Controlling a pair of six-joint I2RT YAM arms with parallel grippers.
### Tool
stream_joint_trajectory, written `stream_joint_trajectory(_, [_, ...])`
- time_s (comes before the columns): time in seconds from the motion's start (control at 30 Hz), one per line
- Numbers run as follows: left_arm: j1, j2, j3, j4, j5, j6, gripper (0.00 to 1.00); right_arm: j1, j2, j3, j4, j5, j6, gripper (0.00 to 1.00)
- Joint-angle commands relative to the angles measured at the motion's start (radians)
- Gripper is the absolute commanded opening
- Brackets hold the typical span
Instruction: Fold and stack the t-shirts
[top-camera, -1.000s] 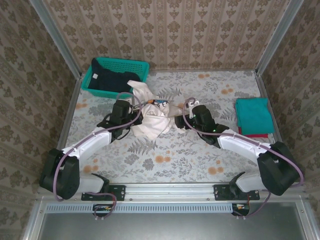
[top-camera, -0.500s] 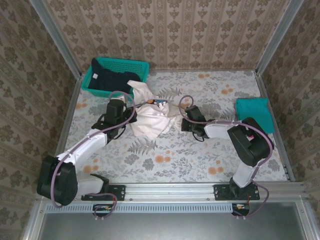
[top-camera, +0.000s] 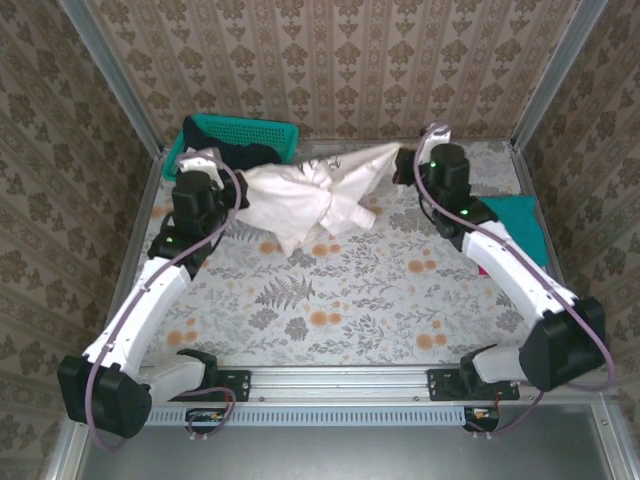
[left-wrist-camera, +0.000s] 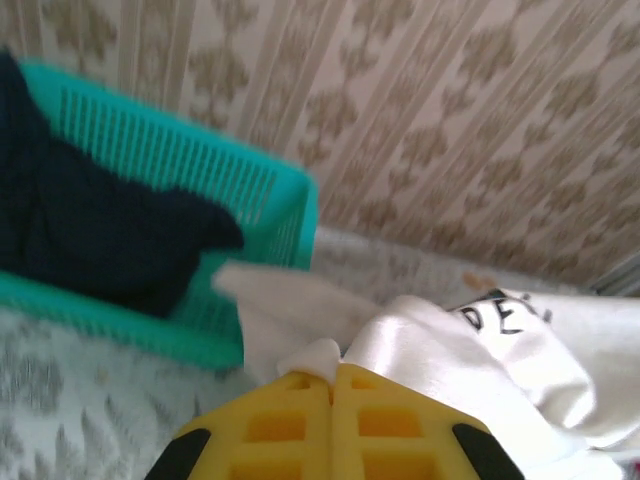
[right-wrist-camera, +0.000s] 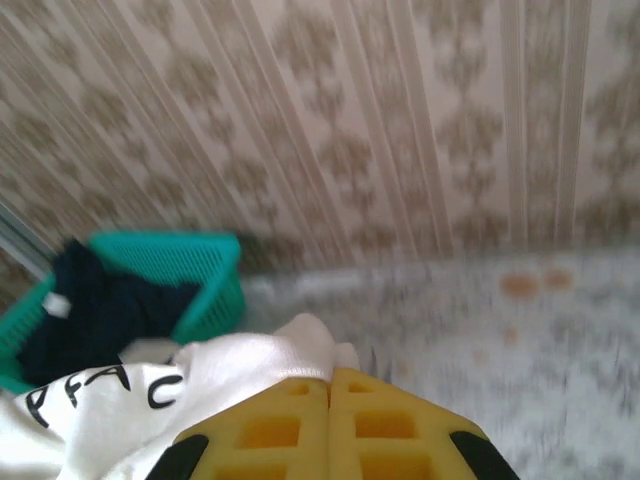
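Holds the cream-white t-shirt (top-camera: 305, 190) stretched between both arms over the floral table (top-camera: 340, 300). Pinches one end in the left gripper (left-wrist-camera: 333, 375), yellow jaws pressed together on a fold of cloth; clamps the other end the same way in the right gripper (right-wrist-camera: 330, 378). Shows the dark navy t-shirt (top-camera: 232, 153) lying in the teal basket (top-camera: 262, 130) at far left, the teal t-shirt (top-camera: 515, 228) flat at the table's right edge.

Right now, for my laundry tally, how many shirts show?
4: white shirt stretched mid-air; navy shirt in the basket; teal shirt folded at right; edge of a red shirt beneath it. More may be hidden.
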Motion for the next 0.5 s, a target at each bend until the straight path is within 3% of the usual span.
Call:
stream_joint_trajectory(0.0, [0.021,-0.038,0.126,0.025,-0.017,0.083,0.0,-0.009,-0.1,0.065,-0.014,-0.014,-0.096,0.0])
stream_joint_trajectory(0.17, [0.026,-0.124,0.163,0.052,-0.019,0.098,0.0,-0.009,-0.277,-0.019,0.075,-0.035,-0.135,0.0])
stream_joint_trajectory(0.33, [0.026,-0.255,0.078,0.108,-0.048,0.088,0.0,-0.008,-0.461,-0.163,0.175,-0.071,-0.117,0.0])
stream_joint_trajectory(0.47, [0.029,-0.237,0.042,0.143,-0.129,0.117,0.0,-0.007,-0.428,-0.159,0.127,-0.008,-0.142,0.0])
